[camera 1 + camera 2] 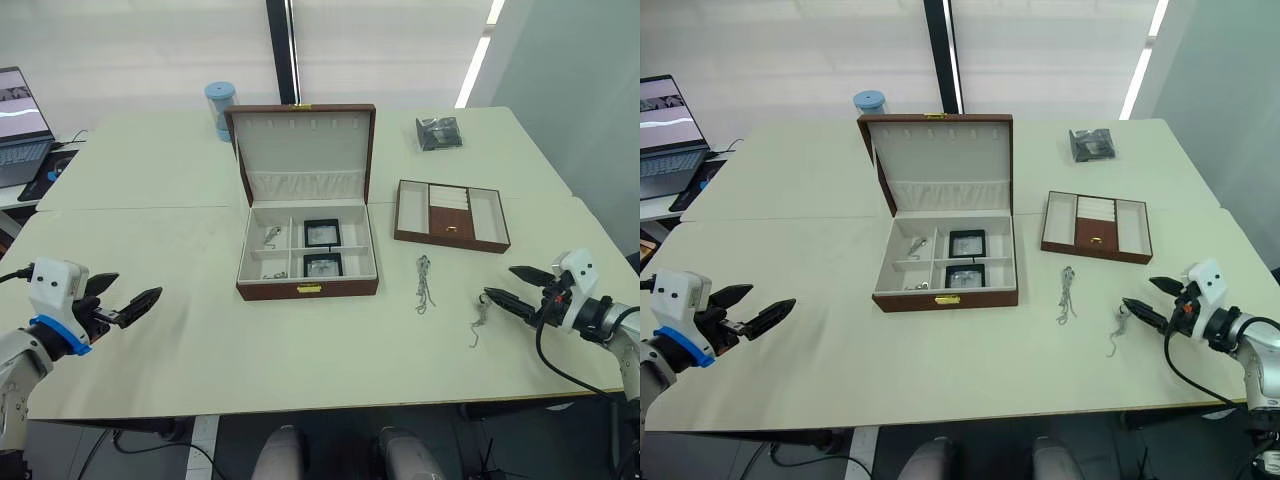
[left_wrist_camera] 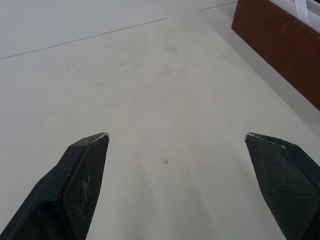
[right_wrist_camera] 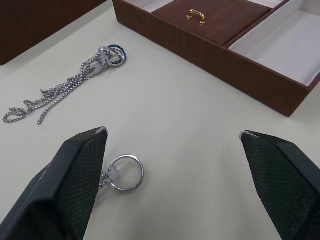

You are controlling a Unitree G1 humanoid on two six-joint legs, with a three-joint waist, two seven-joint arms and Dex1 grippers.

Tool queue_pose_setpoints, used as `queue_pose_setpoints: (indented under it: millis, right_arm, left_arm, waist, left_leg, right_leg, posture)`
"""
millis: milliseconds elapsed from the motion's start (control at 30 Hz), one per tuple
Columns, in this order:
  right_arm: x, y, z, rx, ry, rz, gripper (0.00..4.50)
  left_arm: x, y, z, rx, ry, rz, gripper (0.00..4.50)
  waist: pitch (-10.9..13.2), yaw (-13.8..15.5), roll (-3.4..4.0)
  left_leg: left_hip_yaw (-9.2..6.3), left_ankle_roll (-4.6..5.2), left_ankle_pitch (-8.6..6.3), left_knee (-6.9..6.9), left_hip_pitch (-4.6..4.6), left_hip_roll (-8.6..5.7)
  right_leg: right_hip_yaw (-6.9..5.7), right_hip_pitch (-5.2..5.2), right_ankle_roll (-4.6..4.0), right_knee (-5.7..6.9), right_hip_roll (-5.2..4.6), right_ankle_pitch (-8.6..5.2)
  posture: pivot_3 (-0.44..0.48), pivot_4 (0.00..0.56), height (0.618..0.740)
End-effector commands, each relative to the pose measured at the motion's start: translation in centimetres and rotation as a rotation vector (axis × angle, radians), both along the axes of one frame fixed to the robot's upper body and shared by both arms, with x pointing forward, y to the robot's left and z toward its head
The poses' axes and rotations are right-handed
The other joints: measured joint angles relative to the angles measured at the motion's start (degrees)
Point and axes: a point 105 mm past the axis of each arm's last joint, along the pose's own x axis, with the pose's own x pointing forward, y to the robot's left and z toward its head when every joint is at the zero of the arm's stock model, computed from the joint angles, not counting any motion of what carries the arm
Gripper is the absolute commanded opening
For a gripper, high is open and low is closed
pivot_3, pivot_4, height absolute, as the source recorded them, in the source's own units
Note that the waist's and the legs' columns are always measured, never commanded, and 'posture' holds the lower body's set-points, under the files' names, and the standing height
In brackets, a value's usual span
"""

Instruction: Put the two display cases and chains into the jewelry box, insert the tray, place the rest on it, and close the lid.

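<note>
Looking down over the pale worktop (image 1: 300, 340), we saw the box (image 1: 307, 288) at centre, reddish-brown outside and cream-lined, its lid (image 1: 302, 140) standing upright with a gathered pocket across it. Two cases (image 1: 322, 232), square black frames with pale centres, lay in the right-hand compartments; two chains (image 1: 272, 236), thin and silvery, lay in the left-hand ones. The tray (image 1: 452, 214), shallow and brown with cream side sections, sat apart to the right of the box.

Our left gripper (image 1: 125, 305) hung over bare worktop well left of the box, jaws wide and holding nothing. Our right gripper (image 1: 520, 290) hovered at the right edge, jaws also wide and empty.

The right wrist view showed what the head views blurred: a small silvery ring (image 3: 127, 172) just beside one textured black finger (image 3: 75, 175), a longer doubled chain (image 3: 70, 90) with dark rings at its end, and the tray's gold handle (image 3: 196, 15). The left wrist view showed the box's smooth brown wall.
</note>
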Motion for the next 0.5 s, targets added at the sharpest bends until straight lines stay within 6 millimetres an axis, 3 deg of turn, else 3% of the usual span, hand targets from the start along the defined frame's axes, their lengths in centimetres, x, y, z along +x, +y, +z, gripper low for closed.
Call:
queue_pose_setpoints:
  millis: [33,500]
  right_arm:
    - [0.1,-0.7,1.1,-0.009,-0.047,-0.018,4.48]
    - [0.3,-3.2,0.3,-0.100,-0.054,-0.120,4.48]
  left_arm:
    - [0.1,0.4,1.5,0.043,-0.042,-0.003,4.50]
    - [-0.1,0.6,1.5,0.049,-0.049,0.018,4.50]
  waist:
    - [0.00,-0.02,0.00]
    - [0.00,-0.02,0.00]
  left_leg:
    - [0.01,0.00,0.00,0.00,0.00,0.00]
    - [0.02,0.00,0.00,0.00,0.01,0.01]
  right_leg:
    - [0.01,0.00,0.00,0.00,0.00,0.00]
    - [0.01,0.00,0.00,0.02,0.00,0.00]
  posture:
    - [0.000,0.150,0.740]
    - [0.000,0.150,0.740]
